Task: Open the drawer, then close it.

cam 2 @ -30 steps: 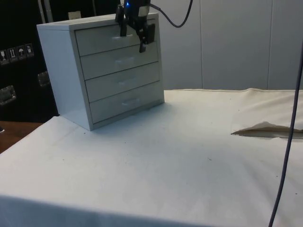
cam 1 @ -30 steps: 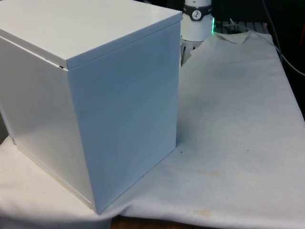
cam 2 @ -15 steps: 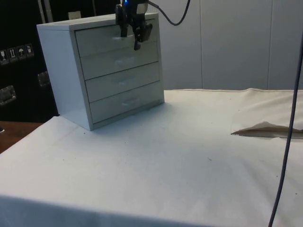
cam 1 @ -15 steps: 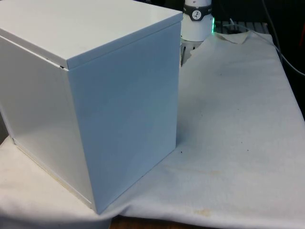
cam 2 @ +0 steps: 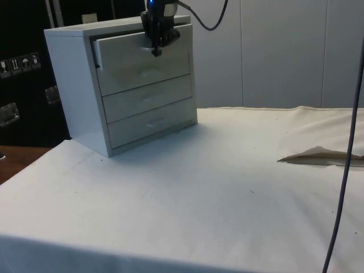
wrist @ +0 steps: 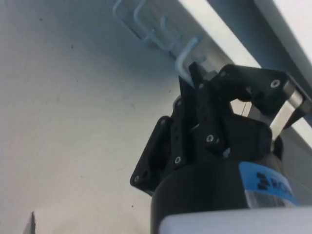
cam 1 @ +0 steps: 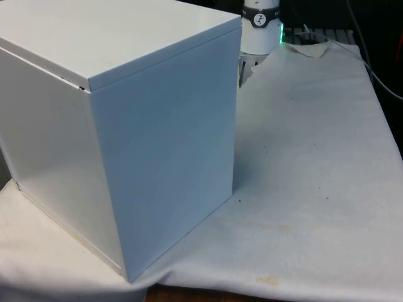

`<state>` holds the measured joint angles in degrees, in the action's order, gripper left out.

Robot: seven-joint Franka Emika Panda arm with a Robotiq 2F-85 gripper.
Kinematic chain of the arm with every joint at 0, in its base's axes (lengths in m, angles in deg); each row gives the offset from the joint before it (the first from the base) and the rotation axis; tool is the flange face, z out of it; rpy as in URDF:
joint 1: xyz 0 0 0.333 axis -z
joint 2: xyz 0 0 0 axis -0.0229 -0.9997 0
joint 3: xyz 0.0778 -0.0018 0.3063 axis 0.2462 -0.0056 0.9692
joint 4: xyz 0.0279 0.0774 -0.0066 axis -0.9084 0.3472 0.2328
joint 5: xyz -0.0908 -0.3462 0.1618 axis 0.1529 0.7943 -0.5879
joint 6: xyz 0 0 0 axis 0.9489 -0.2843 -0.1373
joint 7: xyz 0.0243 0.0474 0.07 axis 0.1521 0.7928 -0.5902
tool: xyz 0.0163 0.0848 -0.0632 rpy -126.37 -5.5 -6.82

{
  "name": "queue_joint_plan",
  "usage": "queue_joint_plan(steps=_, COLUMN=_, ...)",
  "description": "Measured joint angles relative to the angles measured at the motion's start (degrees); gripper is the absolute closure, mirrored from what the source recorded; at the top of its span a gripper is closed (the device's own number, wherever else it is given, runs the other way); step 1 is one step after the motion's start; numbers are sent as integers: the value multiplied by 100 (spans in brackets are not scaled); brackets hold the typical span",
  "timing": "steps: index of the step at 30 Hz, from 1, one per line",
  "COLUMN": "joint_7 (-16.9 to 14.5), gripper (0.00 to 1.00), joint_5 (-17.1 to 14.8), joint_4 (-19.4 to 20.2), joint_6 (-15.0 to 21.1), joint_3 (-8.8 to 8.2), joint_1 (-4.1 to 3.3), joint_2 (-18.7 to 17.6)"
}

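A white cloth point(cam 2: 216, 187) covers the table; at its far end stands a white chest of drawers point(cam 2: 74, 85), top drawer point(cam 2: 122, 54) pulled slightly out. The black gripper point(cam 2: 156, 48) is closed on that drawer's clear handle point(wrist: 183, 58). With so slim a hold, an off-line pull could likely slip the fingers off or drag the chest.

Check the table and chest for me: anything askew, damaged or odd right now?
Nothing looks damaged. The top drawer of the chest of drawers juts out slightly, as the task intends, with the gripper at its handle. One oddity: the white cloth is rucked up, baring a dark patch.
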<state>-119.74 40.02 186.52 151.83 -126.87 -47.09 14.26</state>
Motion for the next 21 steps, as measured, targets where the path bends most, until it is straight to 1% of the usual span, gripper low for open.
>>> queue_joint_plan(steps=14, joint_7=86, gripper=99, joint_5=0, joint_4=29, joint_6=-6, joint_3=6, joint_1=-11, joint_2=40)
queue_joint_plan(steps=19, joint_7=241, gripper=99, joint_5=46, joint_4=103, joint_6=-40, joint_3=69, joint_1=-11, joint_2=155)
queue_joint_plan(steps=21, joint_7=241, gripper=99, joint_5=46, joint_4=103, joint_6=-40, joint_3=69, joint_1=-11, joint_2=155)
